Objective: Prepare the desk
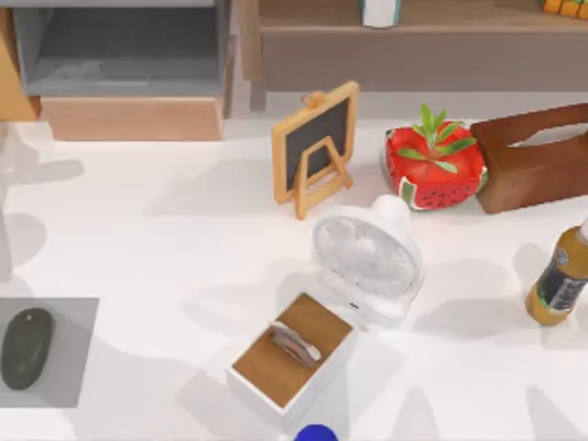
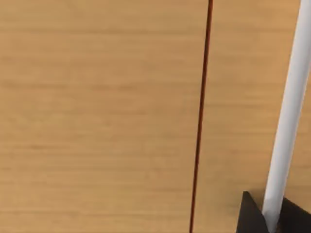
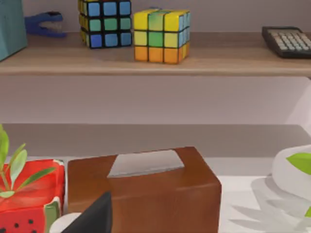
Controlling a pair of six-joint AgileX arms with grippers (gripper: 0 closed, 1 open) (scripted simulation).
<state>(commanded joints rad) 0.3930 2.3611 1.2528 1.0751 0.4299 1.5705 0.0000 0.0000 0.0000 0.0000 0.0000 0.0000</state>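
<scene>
Not much robot to go on here, honestly. The left gripper pokes into the left wrist view as a dark, angular wedge at the frame's edge, and I can't tell if its jaws are apart or together. The right gripper is the same story in the right wrist view: one dark pointed tip rising from the edge of the frame, jaw state unreadable. Going by that view, the right wrist is held low and roughly level, facing straight ahead rather than down.

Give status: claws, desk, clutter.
Right claw near tissue box. Desk crowded: fan, chalkboard, wooden box, bottle, mouse.
</scene>
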